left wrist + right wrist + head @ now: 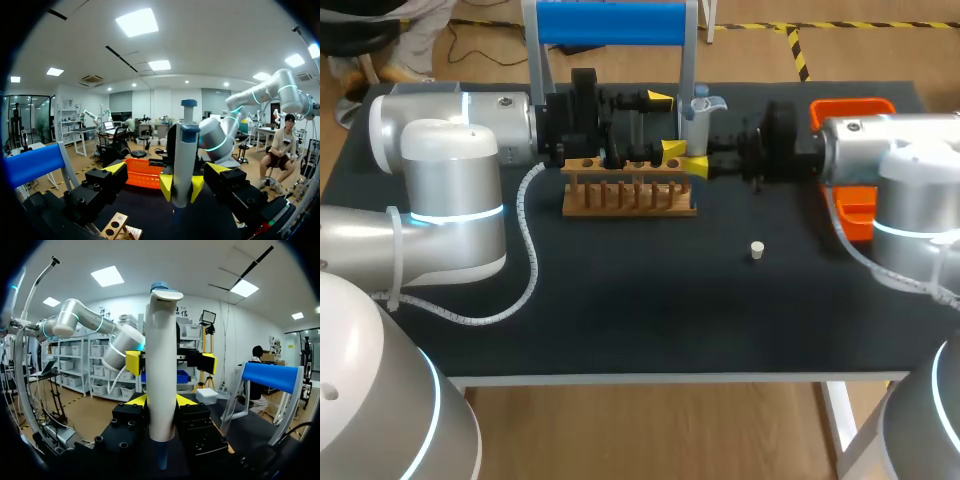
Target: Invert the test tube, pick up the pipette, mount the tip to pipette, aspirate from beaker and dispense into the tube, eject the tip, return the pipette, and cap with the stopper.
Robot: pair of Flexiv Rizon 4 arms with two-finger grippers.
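right gripper (160,401) clamps the white pipette (161,365) upright from 2 sides, near the wooden rack (630,195). left gripper (166,169) faces it, fingers spread wide, not touching. white stopper (757,250) lies apart on the table (620,300).

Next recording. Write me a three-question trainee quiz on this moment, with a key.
1. Fill in: the left gripper has its fingers ___.
2. Which gripper is shut on the pipette? A) the left gripper B) the right gripper C) neither
3. True or false: the white stopper lies on the table, apart from the wooden rack.
Key: 1 open; 2 B; 3 true.
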